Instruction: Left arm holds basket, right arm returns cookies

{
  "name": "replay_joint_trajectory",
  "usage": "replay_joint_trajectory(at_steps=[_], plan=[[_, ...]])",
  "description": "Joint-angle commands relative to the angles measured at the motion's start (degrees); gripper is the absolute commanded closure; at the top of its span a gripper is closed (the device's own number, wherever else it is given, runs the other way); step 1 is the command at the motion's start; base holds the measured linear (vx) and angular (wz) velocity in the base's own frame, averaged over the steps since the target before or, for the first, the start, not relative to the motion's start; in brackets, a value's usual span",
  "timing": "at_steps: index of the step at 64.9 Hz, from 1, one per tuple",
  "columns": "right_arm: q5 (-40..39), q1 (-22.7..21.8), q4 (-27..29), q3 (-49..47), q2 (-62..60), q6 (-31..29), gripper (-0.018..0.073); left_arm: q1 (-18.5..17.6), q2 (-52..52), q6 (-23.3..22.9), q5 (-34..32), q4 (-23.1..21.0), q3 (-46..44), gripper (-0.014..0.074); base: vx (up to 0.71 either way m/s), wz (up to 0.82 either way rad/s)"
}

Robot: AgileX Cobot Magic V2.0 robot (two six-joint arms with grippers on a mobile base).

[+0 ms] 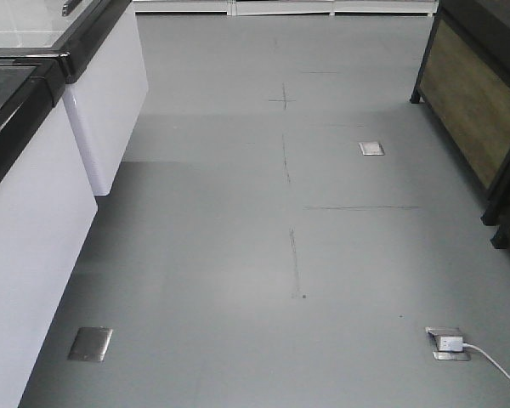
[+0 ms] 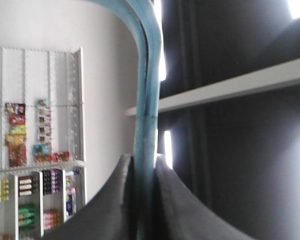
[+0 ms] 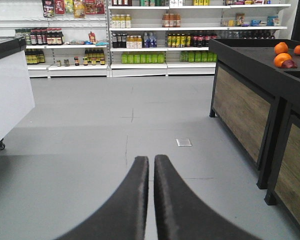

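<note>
left jaws upturned, tight on the blue basket handle (image 2: 147, 75); right jaws level, together, empty, over grey floor (image 3: 85, 125)

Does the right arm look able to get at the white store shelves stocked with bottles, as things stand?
Probably not yet. The right gripper, shut and empty, faces the white shelves across a wide stretch of grey floor; nothing blocks the way, they just look too far.
</note>
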Motion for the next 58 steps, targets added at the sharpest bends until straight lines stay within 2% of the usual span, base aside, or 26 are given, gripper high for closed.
replay_joint_trajectory(at_steps=[1,6,15,21,27,35,41,58], plan=[[-4.2,-0.2,-0.4,1.0,-0.5,-0.3,0.0565,-1.2,-2.5,-4.7,-7.8,4.5,-5.2,0.0602,0.00,0.00],[-4.2,-0.2,-0.4,1.0,-0.5,-0.3,0.0565,-3.3,-2.5,-7.4,-7.8,6.0,-6.8,0.0602,0.00,0.00],[-4.2,-0.2,-0.4,1.0,-0.5,-0.3,0.0565,-8.4,-2.5,-9.7,-7.6,6.1,-8.0,0.0602,0.00,0.00],[-4.2,-0.2,-0.4,1.0,-0.5,-0.3,0.0565,-12.4,-2.5,-10.0,-7.5,6.3,-8.1,0.0602,0.00,0.00],[-4.2,-0.2,-0.4,1.0,-0.5,-0.3,0.0565,-16.3,-2.5,-10.1,-7.8,9.2,-8.1,0.0602,0.00,0.00],[-4.2,-0.2,-0.4,1.0,-0.5,-0.3,0.0565,-23.0,-2.4,-10.1,-7.5,13.2,-8.1,0.0601,0.00,0.00],[-4.2,-0.2,-0.4,1.0,-0.5,-0.3,0.0565,-28.5,-2.1,-10.0,-6.5,14.5,-8.1,0.0601,0.00,0.00],[-4.2,-0.2,-0.4,1.0,-0.5,-0.3,0.0565,-42.1,0.6,-10.0,-6.1,14.6,-8.1,0.0601,0.00,0.00]])
